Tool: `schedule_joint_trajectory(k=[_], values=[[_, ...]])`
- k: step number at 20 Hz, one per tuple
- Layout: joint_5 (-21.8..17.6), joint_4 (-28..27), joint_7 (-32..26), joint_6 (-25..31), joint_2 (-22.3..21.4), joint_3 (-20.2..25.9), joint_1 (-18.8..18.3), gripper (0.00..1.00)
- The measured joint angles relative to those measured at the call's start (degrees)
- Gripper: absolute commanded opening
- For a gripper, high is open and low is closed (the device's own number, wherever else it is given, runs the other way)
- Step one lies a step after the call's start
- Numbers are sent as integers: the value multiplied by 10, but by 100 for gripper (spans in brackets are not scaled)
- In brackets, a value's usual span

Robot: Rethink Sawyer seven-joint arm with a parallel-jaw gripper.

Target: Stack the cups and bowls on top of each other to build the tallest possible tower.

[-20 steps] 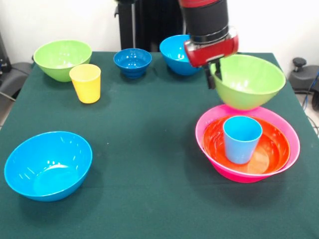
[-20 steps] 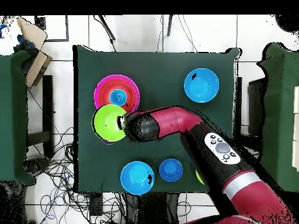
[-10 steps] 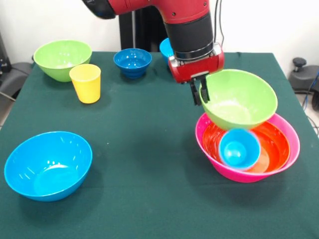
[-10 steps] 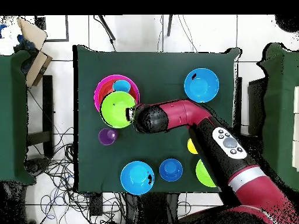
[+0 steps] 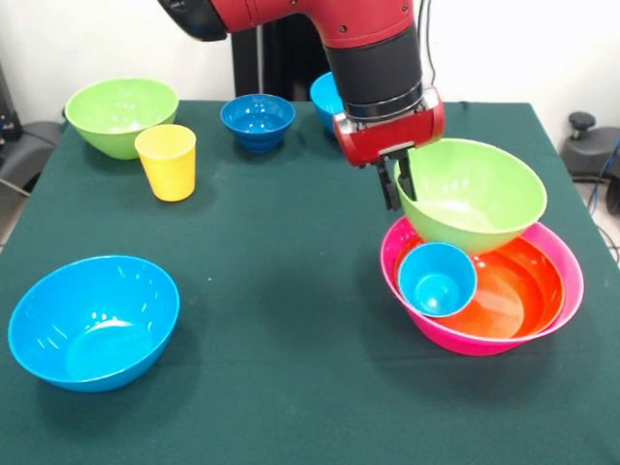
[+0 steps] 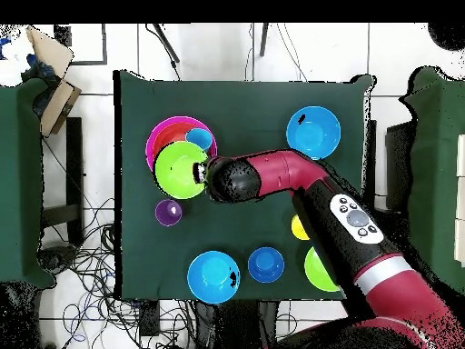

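One bowl held: the lime green bowl is gripped by its rim between the fingers of the gripper and is hung tilted over the back of the tower.
Tower: the pink bowl is the base, with the orange bowl nested inside it.
Light blue cup: tipped on its side in the orange bowl, mouth turned outward, against the pink bowl's rim.
Change: a second ago the cup stood upright in the orange bowl and the held bowl was behind the tower; since then the bowl has been brought over the tower and the cup knocked over.
Beyond the tower: the purple cup is seen close by, the yellow cup well apart.
Writing: none can be read.
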Motion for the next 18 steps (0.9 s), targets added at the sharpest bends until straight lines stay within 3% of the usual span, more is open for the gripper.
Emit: schedule_joint_trajectory(k=[12, 18], values=[[9, 47, 0, 32, -54, 51, -48, 0], [18, 65, 0, 48, -81, 65, -52, 0]])
